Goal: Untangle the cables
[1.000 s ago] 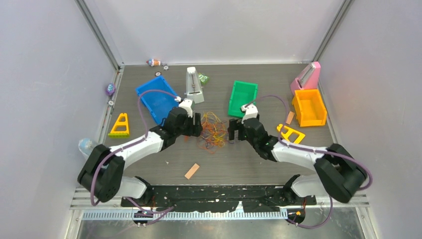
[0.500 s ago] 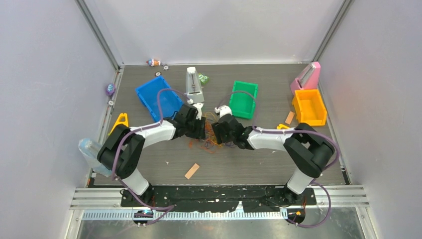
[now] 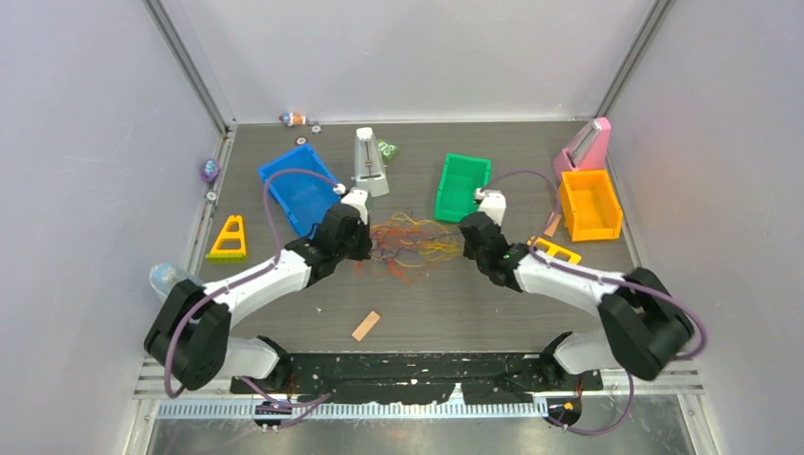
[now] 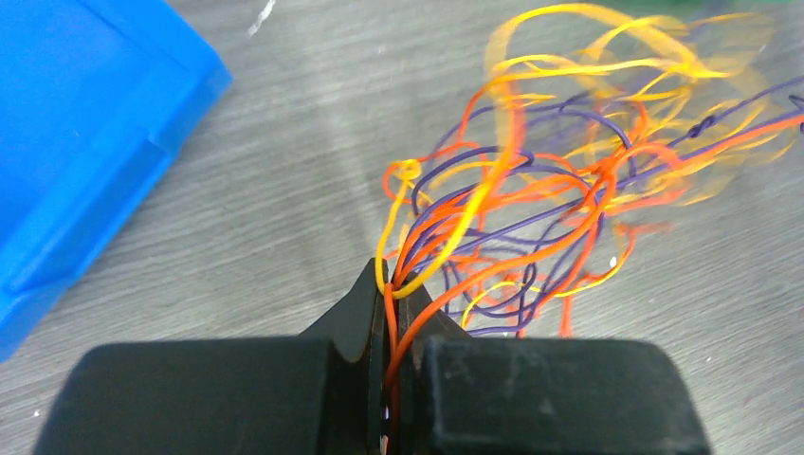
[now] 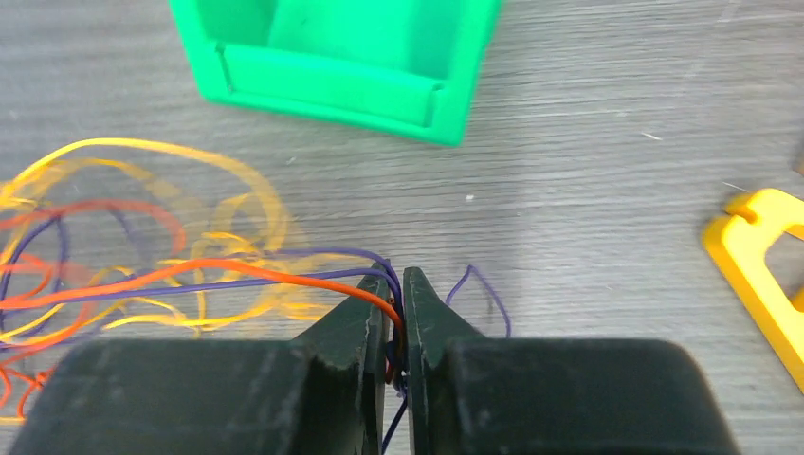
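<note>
The cables [image 3: 413, 243] are a loose tangle of thin orange, yellow and purple wires on the grey table, stretched sideways between my two grippers. My left gripper [image 3: 366, 239] sits at the tangle's left edge. In the left wrist view it [image 4: 392, 286] is shut on orange and yellow strands, and the rest of the cables [image 4: 540, 190] fan out beyond the tips. My right gripper [image 3: 466, 243] is at the tangle's right edge. In the right wrist view it [image 5: 396, 286] is shut on an orange and a purple strand of the cables [image 5: 190, 275], which run off to the left.
A blue bin [image 3: 299, 190] lies behind the left gripper and a green bin [image 3: 462, 187] behind the right one. An orange bin [image 3: 588, 204], a white wedge [image 3: 370, 163], a pink wedge [image 3: 583, 147], yellow frames [image 3: 228, 239] [image 3: 557, 252] and a tan stick [image 3: 365, 326] are scattered around.
Both grippers went from open to shut on strands of the tangle. From close together at its middle they have moved apart, pulling the tangle wider.
</note>
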`<state>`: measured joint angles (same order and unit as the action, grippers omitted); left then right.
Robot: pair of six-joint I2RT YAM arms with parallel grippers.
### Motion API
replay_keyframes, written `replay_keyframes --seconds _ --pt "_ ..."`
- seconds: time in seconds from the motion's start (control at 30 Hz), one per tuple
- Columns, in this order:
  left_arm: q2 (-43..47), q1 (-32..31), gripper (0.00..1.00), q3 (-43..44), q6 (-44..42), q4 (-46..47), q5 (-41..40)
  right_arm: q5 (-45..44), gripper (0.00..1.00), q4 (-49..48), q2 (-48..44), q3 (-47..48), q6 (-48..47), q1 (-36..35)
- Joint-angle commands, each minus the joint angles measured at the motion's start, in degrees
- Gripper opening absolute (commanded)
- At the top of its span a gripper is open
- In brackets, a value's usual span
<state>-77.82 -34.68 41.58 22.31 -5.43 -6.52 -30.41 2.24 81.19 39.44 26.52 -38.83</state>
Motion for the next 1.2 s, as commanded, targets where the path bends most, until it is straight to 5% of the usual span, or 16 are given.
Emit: replay_keyframes --seconds 0.0,0.13,0.2,0.3,0.37,0.4,0.63,0.83,1.0,1.17 --pt "4.2 1.4 0.00 -2.8 0.2 -1.1 -13.6 -14.0 0.14 0.4 -9.5 -6.5 5.6 4.3" --pt "6.4 1.3 0.02 -5.1 -2.5 4.9 -4.2 -18.8 0.14 1.0 -14.1 -8.5 7.8 4.4" --pt "6.5 1.3 0.25 -6.1 -4.1 9.6 4.6 -16.5 0.19 -2.5 -15.7 -10.1 5.7 4.5" --pt "6.4 0.5 0.58 -6.5 -4.7 11.9 10.4 -6.2 0.64 -10.4 -17.8 -12.3 -0.6 4.5" --pt "7.8 0.3 0.67 -7.4 -4.6 12.5 9.8 2.2 0.87 -17.0 -18.8 -14.6 -4.2 4.4" --pt "9.0 0.3 0.70 -8.2 -4.6 12.9 8.9 7.6 0.90 -20.9 -19.0 -16.1 -5.2 4.4" --pt "12.5 0.2 0.61 -8.6 -4.5 7.0 -2.8 20.7 0.94 -29.2 -17.7 -17.4 -10.0 2.9" --pt "7.1 0.5 0.49 -8.3 -4.1 4.2 4.0 22.6 0.92 -31.5 -16.7 -16.9 -12.5 -0.2" --pt "3.1 0.6 0.59 -6.8 -6.0 3.6 12.2 23.1 0.92 -31.2 -15.5 -16.2 -12.7 -0.4" --pt "-2.2 0.5 0.54 -2.8 -6.8 0.5 13.0 25.4 0.92 -31.3 -13.9 -15.3 -12.4 -0.5"
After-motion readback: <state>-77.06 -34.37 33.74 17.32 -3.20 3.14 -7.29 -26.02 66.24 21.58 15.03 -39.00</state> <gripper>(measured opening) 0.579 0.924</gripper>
